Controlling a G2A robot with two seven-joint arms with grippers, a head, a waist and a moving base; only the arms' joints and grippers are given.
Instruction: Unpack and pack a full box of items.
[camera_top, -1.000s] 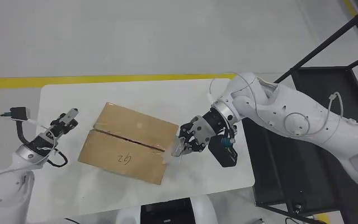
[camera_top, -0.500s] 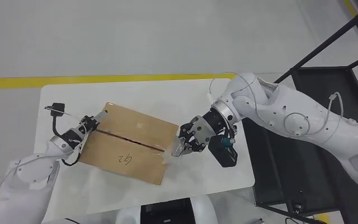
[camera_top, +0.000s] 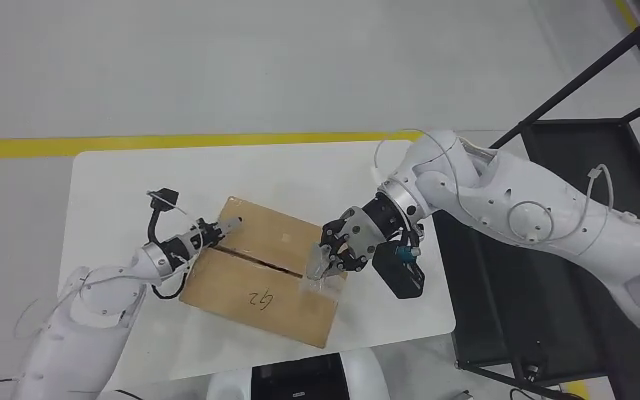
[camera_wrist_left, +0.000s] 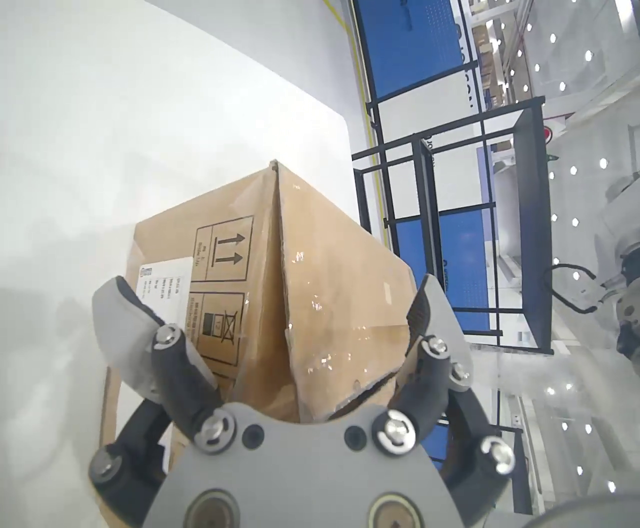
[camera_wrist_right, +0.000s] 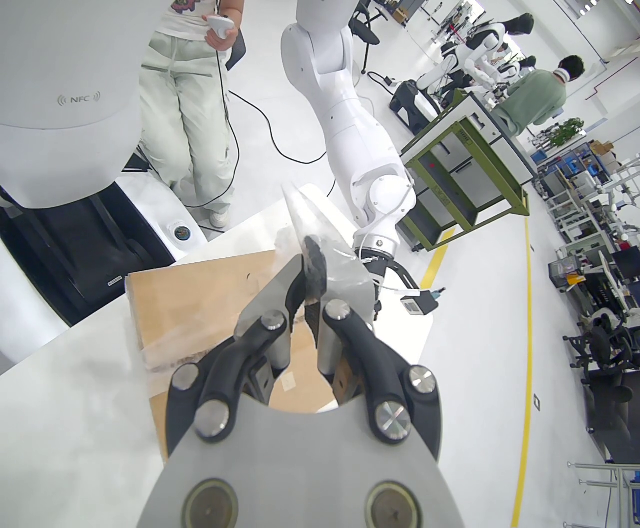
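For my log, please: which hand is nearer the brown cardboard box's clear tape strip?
Right: the right hand pinches the clear tape strip; the open left hand is at the other end of the brown cardboard box.

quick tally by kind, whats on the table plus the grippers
cardboard box: 1
clear tape strip: 1
grippers, left gripper and right gripper: 2
total: 4

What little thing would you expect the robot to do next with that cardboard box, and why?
Probably the right pincer peels the clear tape up and back along the seam. It is shut on a loose strip at one end of the box, whose flaps lie closed, and the open left pincer straddles the other end.
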